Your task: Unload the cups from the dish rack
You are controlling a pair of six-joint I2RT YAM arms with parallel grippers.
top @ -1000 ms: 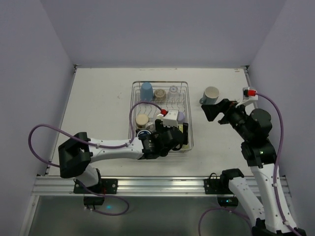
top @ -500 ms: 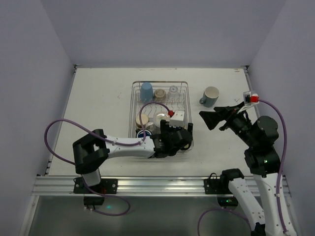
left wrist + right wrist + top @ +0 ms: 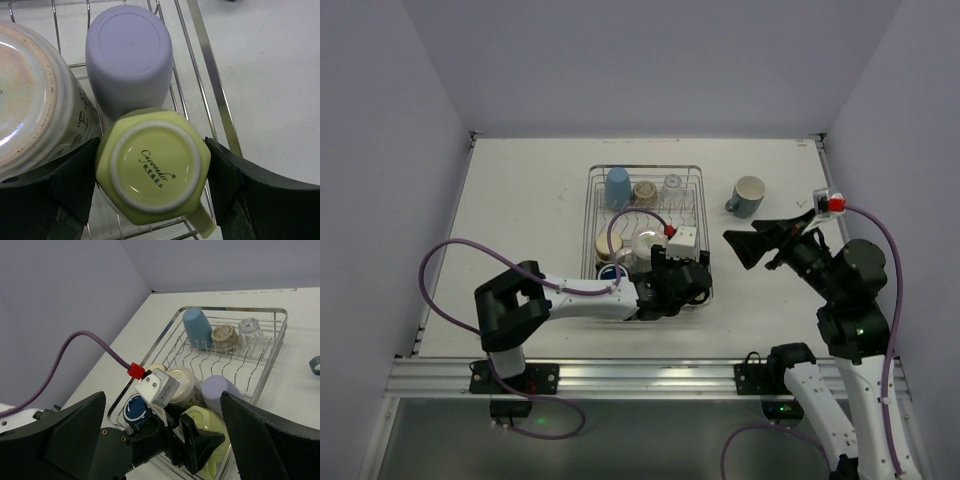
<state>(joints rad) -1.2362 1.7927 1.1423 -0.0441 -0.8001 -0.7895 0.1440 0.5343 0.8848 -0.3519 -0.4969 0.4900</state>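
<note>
To the left of the left pincer [image 3: 152,175], just beside its left finger, an upturned beige mug [image 3: 30,95] shows a pearly glazed base and a speckled wall. Between the jaws sits the cup in hand, a yellow-green mug [image 3: 155,162], upside down in the dish rack [image 3: 210,75]. The jaws stand wide around it and the pads meet its sides with no gap showing.

The mug is faceted, roughly 6-sided, of glossy ceramic with a pale foot ring and a printed maker's mark. The glaze probably makes it slippery, so the hold is likely safest with the pads flat on 2 opposite facets.

Its handle [image 3: 202,227] juts toward the pincer's near right, over the thin steel wires. A straight upward lift should keep it from snagging.

Just beyond the fingertips a matte lavender tumbler [image 3: 129,55] touches the mug and may be dragged along.

Further right, the right pincer [image 3: 745,243] hangs wide and holds nothing, above the pale, smooth worktop [image 3: 520,200]. Beyond it a grey-teal mug [image 3: 747,193] stands upright outside the rack.
</note>
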